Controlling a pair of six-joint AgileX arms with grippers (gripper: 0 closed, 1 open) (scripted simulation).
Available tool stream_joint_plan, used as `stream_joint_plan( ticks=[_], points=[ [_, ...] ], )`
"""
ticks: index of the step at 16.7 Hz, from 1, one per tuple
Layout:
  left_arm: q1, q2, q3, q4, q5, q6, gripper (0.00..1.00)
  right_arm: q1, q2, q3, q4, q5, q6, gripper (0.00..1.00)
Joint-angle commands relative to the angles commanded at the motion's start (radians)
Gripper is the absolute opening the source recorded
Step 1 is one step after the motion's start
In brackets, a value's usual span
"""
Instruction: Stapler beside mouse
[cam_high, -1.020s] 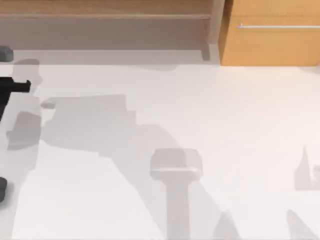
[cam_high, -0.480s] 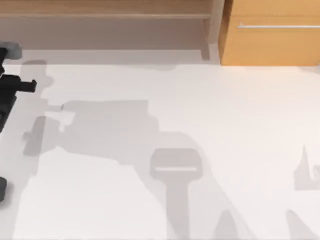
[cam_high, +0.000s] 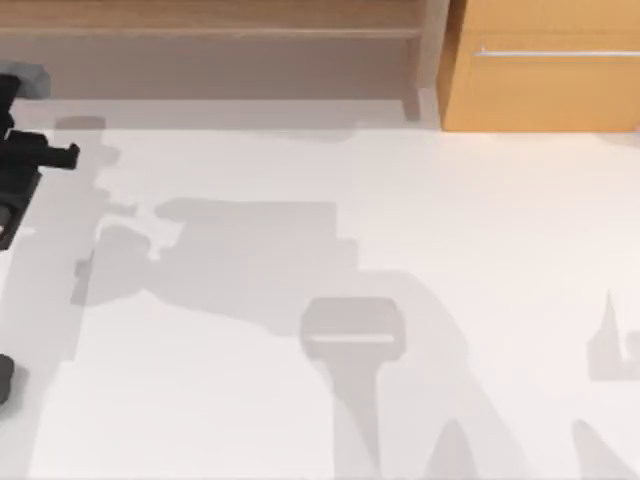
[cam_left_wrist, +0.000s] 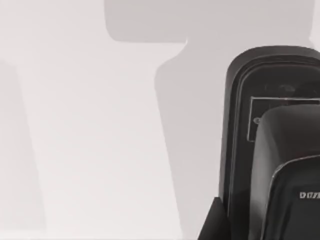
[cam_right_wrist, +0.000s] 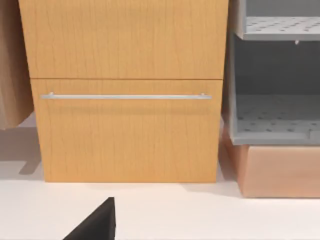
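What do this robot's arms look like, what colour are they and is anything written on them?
The left arm at the top view's left edge is matt black and blocky, with a small grey piece at its upper end. In the left wrist view a glossy black rounded object carries partial white lettering; whether it belongs to the arm I cannot tell.

Left arm (cam_high: 18, 165) sits at desk's (cam_high: 420, 230) far-left edge, towards the back. Drawer cabinet (cam_high: 545, 70) stands behind desk at back right, w/ open shelf unit (cam_right_wrist: 275, 85) just beside it. Stapler (cam_left_wrist: 272, 150) lies on desk, below left wrist cam.
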Motion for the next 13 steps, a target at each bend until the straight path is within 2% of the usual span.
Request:
stream_joint_plan(
  ticks=[13],
  points=[
    [0.074, 0.139, -0.034, 0.149, -0.048, -0.059, 0.00, 0.000, 0.000, 0.000, 0.000, 0.000, 0.000, 1.00]
  ],
)
